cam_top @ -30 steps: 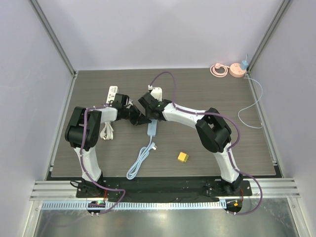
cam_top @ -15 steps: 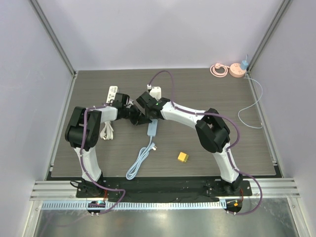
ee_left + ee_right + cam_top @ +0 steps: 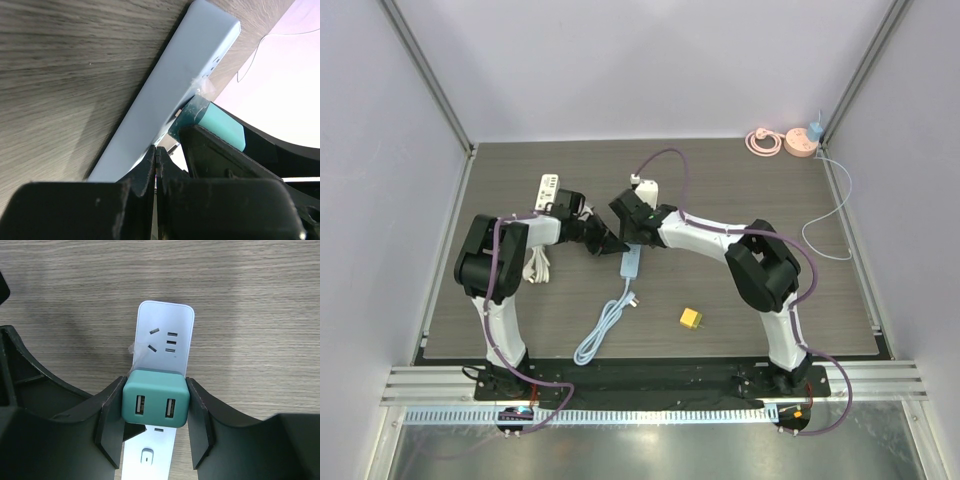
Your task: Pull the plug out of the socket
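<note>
A teal plug [image 3: 155, 398] with two USB ports stands on a pale blue socket strip [image 3: 166, 327] lying on the wooden table. My right gripper [image 3: 155, 407] is shut on the plug, one finger [image 3: 112, 425] on each side. I cannot tell whether the pins are still seated. My left gripper [image 3: 156, 150] is shut and empty, its tips down against the strip [image 3: 175, 95] beside the plug [image 3: 220, 125]. From above, both grippers, left [image 3: 612, 243] and right [image 3: 638, 235], meet at the far end of the strip [image 3: 631, 263].
The strip's pale blue cable [image 3: 600, 330] coils toward the near edge. A yellow cube [image 3: 691, 319] lies at the near right. A white power strip [image 3: 548, 188] sits further back. A pink reel [image 3: 782, 143] and a thin white wire [image 3: 830, 225] are on the right.
The right wrist has shifted a little to the right and nearer, still shut on the plug. The left gripper followed slightly. The strip has barely moved.
</note>
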Robot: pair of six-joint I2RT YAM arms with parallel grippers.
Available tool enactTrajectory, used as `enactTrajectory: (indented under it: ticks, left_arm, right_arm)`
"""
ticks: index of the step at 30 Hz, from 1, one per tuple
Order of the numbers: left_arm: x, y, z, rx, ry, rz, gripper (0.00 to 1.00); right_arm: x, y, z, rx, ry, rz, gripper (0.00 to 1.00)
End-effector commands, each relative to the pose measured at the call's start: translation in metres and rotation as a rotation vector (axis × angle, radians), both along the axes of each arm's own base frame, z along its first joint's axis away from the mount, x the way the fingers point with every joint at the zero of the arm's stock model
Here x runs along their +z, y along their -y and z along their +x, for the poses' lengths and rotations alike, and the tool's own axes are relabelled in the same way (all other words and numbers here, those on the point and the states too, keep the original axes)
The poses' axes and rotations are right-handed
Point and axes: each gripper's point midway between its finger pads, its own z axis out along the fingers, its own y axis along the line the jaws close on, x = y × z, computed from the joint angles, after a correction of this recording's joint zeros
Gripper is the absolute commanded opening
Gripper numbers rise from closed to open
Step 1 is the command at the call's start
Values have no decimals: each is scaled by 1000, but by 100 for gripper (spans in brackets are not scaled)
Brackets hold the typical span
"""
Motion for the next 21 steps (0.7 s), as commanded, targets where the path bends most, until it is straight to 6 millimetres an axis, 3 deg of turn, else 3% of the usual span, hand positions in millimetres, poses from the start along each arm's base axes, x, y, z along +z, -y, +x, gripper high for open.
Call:
enactTrajectory:
  ticks: [1,9,16,21]
  left_arm:
    - [-64,-29,-21,37,-114,224,0]
    - [-66,-29,-22,33,-119,222,0]
    - [-68,-29,-23,33,-124,226,0]
    - [-68,-29,-24,30,-126,223,0]
  right_arm:
    - [89,-30,12,10,161,218,1]
    - [94,-26,14,3,181,165,1]
    - [106,-38,11,49,178,237,1]
    - [117,-28,12,34,212,227,1]
